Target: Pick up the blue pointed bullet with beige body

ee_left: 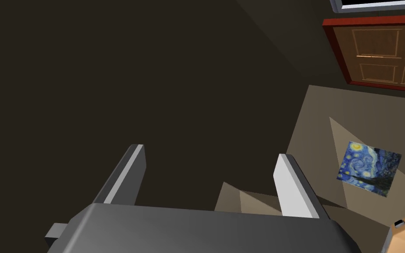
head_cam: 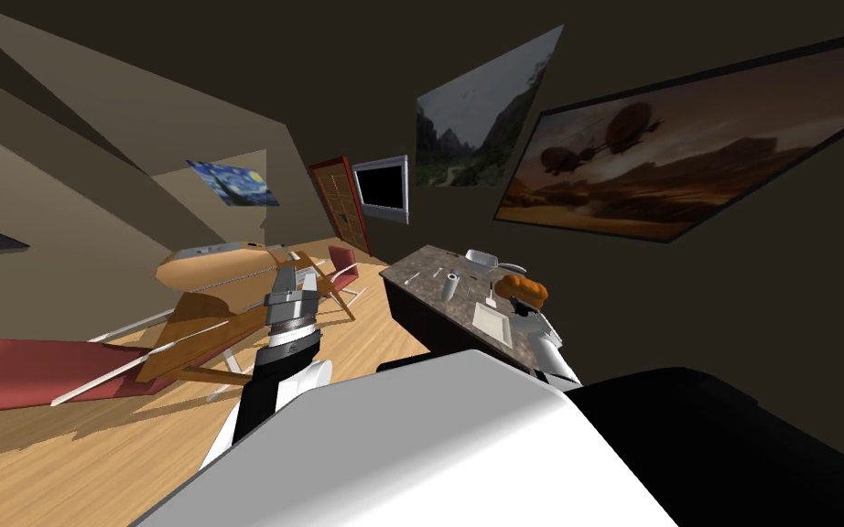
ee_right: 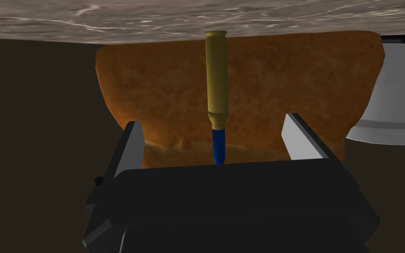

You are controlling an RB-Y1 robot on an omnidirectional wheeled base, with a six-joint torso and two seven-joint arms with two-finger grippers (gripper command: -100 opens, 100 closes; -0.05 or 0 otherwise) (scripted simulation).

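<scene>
Stone-top counter (head_cam: 429,295): bullet (ee_right: 216,83) standing on base by brown loaf (head_cam: 521,291); also white tray (head_cam: 492,322), grey cup (head_cam: 449,286), pot (head_cam: 482,258).

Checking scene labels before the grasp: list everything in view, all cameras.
bullet: 1, tan body with blue tip, between the right tool's fingers, untouched
loaf: 1, brown, behind the bullet
pot: 1, white, beside the loaf
counter: 1, grey stone top, bearing these
cup: 1, white, on the counter
table: 1, wooden, round, robot's left
chair: 1, red, by the table
door: 1, brown with red frame, far wall
paintings: 3, starry night, mountains, airships, on walls
left tool: 1, grey, open, empty
right tool: 1, grey, open, around the bullet
</scene>
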